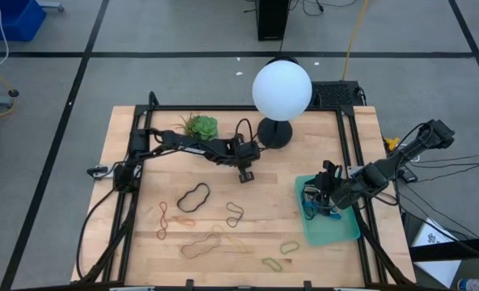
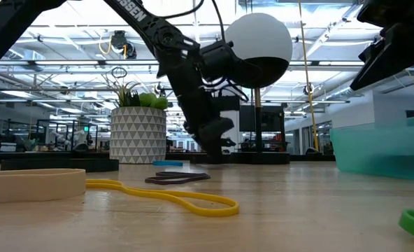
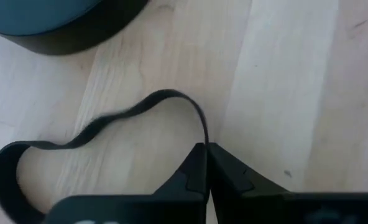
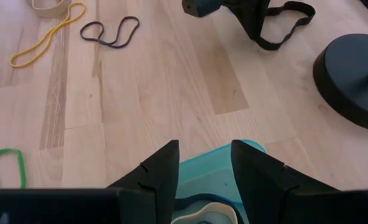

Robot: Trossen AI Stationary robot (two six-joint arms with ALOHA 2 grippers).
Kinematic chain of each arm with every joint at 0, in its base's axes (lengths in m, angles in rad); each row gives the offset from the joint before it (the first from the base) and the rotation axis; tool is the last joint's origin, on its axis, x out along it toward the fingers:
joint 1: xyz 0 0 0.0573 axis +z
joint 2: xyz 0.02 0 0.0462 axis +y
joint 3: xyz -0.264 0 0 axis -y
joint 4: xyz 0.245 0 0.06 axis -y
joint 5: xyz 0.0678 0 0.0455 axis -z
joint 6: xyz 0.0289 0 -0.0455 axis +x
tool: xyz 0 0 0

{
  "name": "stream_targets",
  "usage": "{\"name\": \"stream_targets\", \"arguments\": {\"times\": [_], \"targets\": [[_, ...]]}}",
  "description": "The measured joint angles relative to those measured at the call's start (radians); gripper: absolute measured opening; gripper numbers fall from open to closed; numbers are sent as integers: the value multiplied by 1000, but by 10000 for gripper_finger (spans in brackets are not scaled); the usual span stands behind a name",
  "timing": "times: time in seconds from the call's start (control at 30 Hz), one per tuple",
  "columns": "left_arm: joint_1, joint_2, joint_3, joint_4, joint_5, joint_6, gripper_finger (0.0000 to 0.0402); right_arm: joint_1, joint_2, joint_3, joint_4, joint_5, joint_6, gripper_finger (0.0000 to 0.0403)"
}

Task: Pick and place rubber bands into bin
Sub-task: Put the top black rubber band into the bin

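Reaching across the bench, left claw (image 3: 206,163) pinches a black band (image 3: 97,127), limp, trailing; right claw (image 4: 204,163) hovers released over the bin (image 1: 341,229) at four o'clock.

- The left gripper (image 1: 246,173) hangs over the pale wooden tabletop (image 1: 142,250), near the black round lamp base (image 1: 275,133).
- The right gripper (image 1: 324,192) sits above the shallow translucent teal-green plastic bin (image 1: 336,228).
- Thin loose rubber bands (image 1: 194,196) lie scattered between the arms.
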Motion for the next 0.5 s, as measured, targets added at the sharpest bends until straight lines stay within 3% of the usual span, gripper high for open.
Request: {"name": "stream_targets", "arguments": {"times": [0.27,0.5], "targets": [[-62,-85,0,10,5,3,10,0,0,0,81,0,-36,140],[-151,-152,2,75,28,50,8,0,0,-12,248,3,-370,138]]}}
